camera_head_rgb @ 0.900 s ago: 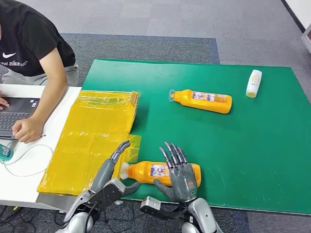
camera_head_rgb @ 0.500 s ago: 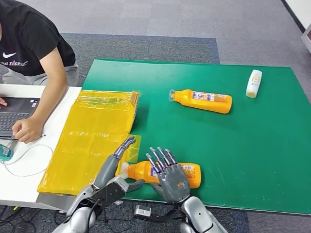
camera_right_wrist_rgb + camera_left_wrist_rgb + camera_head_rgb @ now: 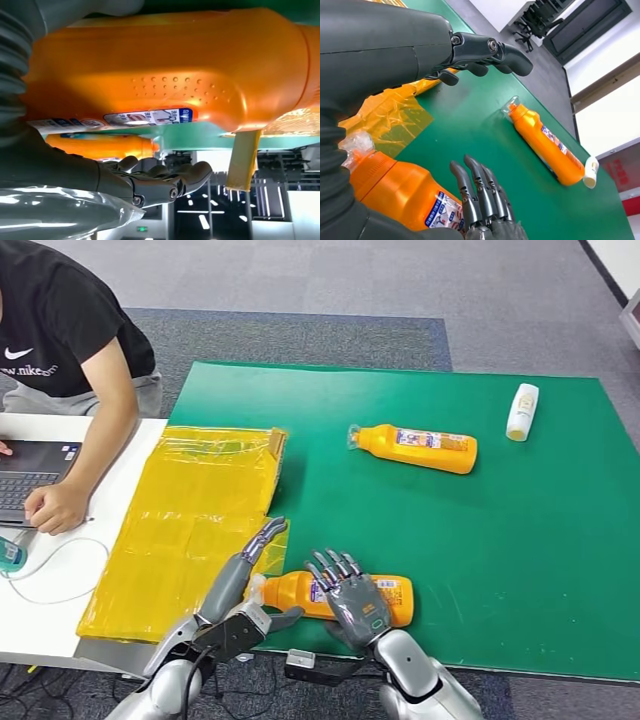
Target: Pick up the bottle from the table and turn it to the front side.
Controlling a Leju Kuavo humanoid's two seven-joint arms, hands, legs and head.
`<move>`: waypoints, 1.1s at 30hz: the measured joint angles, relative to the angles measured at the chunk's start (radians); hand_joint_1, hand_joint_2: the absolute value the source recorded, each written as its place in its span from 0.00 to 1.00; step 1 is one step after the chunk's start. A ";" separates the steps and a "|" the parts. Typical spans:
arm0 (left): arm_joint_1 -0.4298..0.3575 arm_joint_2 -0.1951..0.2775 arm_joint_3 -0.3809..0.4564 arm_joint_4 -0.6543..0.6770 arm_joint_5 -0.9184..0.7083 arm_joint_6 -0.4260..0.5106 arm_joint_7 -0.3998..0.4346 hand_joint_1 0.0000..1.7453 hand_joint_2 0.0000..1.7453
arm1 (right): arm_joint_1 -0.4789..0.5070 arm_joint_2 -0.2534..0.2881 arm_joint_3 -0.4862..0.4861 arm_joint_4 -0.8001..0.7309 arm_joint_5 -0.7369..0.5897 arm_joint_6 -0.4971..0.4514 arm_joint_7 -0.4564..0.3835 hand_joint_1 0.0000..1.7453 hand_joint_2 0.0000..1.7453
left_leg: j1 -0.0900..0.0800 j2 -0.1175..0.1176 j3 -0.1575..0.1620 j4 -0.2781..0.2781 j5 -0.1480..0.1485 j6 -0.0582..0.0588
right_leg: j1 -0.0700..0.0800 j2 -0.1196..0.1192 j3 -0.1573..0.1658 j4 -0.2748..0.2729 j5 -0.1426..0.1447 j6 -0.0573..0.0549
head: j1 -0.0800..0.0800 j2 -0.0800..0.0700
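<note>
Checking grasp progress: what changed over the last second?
The right hand lowered over the near orange plastic bottle, fingers extended across it; not clearly gripped. The left hand edged forward, open. Far orange bottle and white bottle stayed.

green table top (image 3: 528,570), grey carpet around it. on it: orange bottle (image 3: 392,598) lying on its side at the near edge, second orange bottle (image 3: 419,449) lying on its side further back, small white bottle (image 3: 522,411) near the far right corner, yellow plastic sheet (image 3: 189,520) over the left edge, reaching onto a white desk (image 3: 45,600).
</note>
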 joint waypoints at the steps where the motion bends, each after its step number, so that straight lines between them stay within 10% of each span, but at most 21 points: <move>1: 0.001 0.000 0.000 0.000 0.000 0.000 0.000 0.00 1.00 | -0.002 0.000 0.000 0.002 -0.008 0.003 -0.005 0.00 1.00 | 0.000 0.000 0.000 0.000 0.000 0.000 | 0.000 0.000 0.000 0.000 0.000 0.000 | 0.000 0.000; 8: 0.009 0.000 -0.001 0.000 0.000 0.003 -0.001 0.00 1.00 | -0.008 0.000 0.000 0.009 -0.017 0.009 0.004 0.00 1.00 | 0.000 0.000 0.000 0.000 0.000 0.000 | 0.000 0.000 0.000 0.000 0.000 0.000 | 0.000 0.000; 15: 0.048 0.001 0.000 -0.022 -0.009 0.045 0.033 0.00 1.00 | -0.018 -0.001 -0.030 -0.026 0.052 0.169 0.294 0.00 1.00 | 0.000 0.000 0.002 0.000 0.000 0.000 | 0.000 0.000 0.002 0.000 0.000 0.000 | 0.000 0.000; 33: 0.088 0.004 0.002 -0.061 -0.009 0.062 0.060 0.00 1.00 | -0.053 0.013 -0.076 -0.030 0.077 0.357 0.342 0.00 1.00 | -0.001 0.000 0.007 0.000 0.001 0.001 | -0.001 -0.001 0.007 -0.001 0.002 0.001 | 0.000 0.000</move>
